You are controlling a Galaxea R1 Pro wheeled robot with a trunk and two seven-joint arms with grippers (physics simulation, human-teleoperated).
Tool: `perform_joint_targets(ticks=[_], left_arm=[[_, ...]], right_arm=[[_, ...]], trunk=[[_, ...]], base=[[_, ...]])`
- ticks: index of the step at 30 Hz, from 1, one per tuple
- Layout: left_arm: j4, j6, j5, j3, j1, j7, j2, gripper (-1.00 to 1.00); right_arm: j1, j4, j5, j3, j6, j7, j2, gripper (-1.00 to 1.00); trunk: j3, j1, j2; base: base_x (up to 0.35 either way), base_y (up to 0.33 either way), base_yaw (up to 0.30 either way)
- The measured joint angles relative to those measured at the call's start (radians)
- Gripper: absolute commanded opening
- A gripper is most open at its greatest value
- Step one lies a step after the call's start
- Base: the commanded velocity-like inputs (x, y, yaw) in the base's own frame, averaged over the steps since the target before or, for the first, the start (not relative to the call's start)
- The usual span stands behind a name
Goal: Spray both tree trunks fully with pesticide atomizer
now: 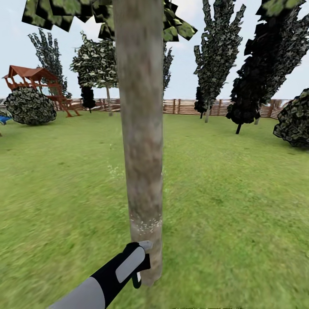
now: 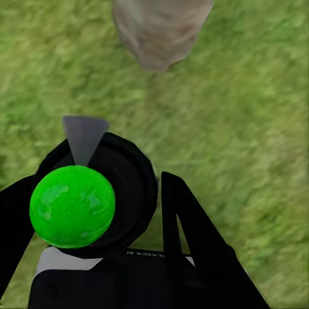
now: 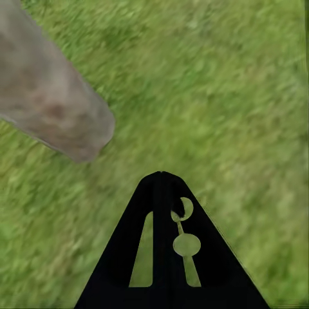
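Note:
One tree's thick grey-brown trunk (image 1: 141, 150) rises straight ahead, its blocky green leaves (image 1: 176, 28) at the top of the head view. White pesticide specks (image 1: 146, 224) dot a band low on the trunk, and fainter ones float beside it higher up. My left gripper (image 1: 138, 262) is shut on the pesticide atomizer (image 1: 145, 246), right beside the trunk's base. In the left wrist view, the atomizer (image 2: 96, 193) is a black round body with a green ball, and its grey nozzle (image 2: 84, 135) points toward the trunk (image 2: 161, 32). My right gripper (image 3: 161, 180) is shut and empty over grass near the trunk (image 3: 51, 109).
Lawn (image 1: 240, 201) spreads all around the trunk. A brown slat fence (image 1: 189, 106) closes the far side. A red play structure (image 1: 38, 83) and a round bush (image 1: 30, 105) stand far left. Dark trees (image 1: 257, 73) and another bush (image 1: 296, 120) stand far right.

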Motion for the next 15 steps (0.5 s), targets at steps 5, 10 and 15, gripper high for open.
perform_joint_targets(ticks=[5,10,15], left_arm=[[0.0,0.0,0.0,0.0,0.0,0.001,0.0,-1.0],[0.0,0.0,0.0,0.0,0.0,0.002,0.0,-1.0],[-0.002,-0.001,-0.001,0.0,0.0,0.003,0.0,-1.0]], right_arm=[[0.0,0.0,0.0,0.0,0.0,0.0,0.0,-1.0],[0.0,0.0,0.0,0.0,0.0,-0.001,0.0,-1.0],[0.0,0.0,0.0,0.0,0.0,-0.001,0.0,-1.0]], trunk=[[0.0,0.0,0.0],[0.0,0.0,0.0],[0.0,0.0,0.0]], base=[[0.0,0.334,-0.234],[0.0,0.334,-0.058],[0.0,0.217,-0.005]])
